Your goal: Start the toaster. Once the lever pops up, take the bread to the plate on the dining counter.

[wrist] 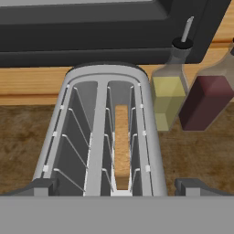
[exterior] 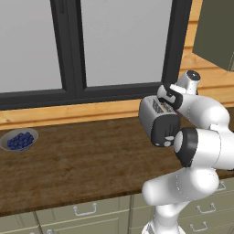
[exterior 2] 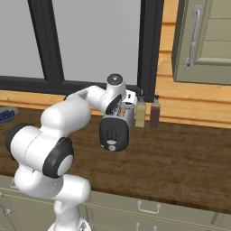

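Hovering just above the toaster (wrist: 107,132), the pincer (wrist: 116,185) stands spread wide with nothing between its tips, one dark fingertip (wrist: 41,186) outside each long side of the silver body. In the hand view, going left to right from the pincer: the left slot is bare wire, then comes the middle bar, then the right slot, where the bread (wrist: 121,146) sits on edge, sunk between the wire guides directly ahead of the pincer. Further right, beyond the toaster's right wall and just beside it, stands a bottle of yellow liquid (wrist: 168,93) with a thin spout, and a dark red bottle (wrist: 208,98) touches or nearly touches that one on its far side. Ahead of them all runs a light wood ledge under a black window frame (wrist: 91,32).

In the left base view a grey bowl (exterior: 18,139) of blueberries lies well off to the pincer's left on the brown counter (exterior: 82,160), and the toaster (exterior: 157,119) shows its black end panel toward the camera under the hand. The lever cannot be made out on that panel. In the right base view the toaster (exterior 2: 116,131) sits below the hand, both bottles just to its right, and a green cabinet (exterior 2: 205,40) with a long handle hangs well up and to the right.
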{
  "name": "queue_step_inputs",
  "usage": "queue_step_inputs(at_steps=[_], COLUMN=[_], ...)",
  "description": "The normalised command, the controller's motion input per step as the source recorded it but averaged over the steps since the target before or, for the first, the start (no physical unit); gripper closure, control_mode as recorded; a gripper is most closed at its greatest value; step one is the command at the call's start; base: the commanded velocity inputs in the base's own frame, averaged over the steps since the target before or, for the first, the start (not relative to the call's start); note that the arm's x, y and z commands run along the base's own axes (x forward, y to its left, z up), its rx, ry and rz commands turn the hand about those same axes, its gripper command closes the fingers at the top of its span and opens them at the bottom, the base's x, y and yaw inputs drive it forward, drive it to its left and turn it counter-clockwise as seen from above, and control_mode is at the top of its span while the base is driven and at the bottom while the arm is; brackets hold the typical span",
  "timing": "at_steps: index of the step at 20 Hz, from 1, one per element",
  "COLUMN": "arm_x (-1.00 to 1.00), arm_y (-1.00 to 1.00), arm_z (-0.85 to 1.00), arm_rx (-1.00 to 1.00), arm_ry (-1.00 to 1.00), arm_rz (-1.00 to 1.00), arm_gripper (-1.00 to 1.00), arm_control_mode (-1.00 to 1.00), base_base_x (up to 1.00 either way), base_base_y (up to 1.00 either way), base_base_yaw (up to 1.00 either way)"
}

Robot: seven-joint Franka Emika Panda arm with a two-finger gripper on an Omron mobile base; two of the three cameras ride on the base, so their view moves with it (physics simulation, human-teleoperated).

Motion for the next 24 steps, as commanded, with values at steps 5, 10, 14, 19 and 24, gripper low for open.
queue_step_inputs(at_steps=[5, 10, 14, 19, 24], arm_x=[0.0, 0.0, 0.0, 0.0, 0.0], arm_y=[0.0, 0.0, 0.0, 0.0, 0.0], arm_z=[0.0, 0.0, 0.0, 0.0, 0.0], arm_rx=[0.0, 0.0, 0.0, 0.0, 0.0], arm_ry=[0.0, 0.0, 0.0, 0.0, 0.0], arm_rz=[0.0, 0.0, 0.0, 0.0, 0.0], arm_gripper=[-1.0, -1.0, -1.0, -1.0, -1.0], arm_control_mode=[-1.0, -1.0, -1.0, -1.0, -1.0], base_base_x=[0.0, 0.0, 0.0, 0.0, 0.0], base_base_y=[0.0, 0.0, 0.0, 0.0, 0.0], base_base_yaw=[0.0, 0.0, 0.0, 0.0, 0.0])
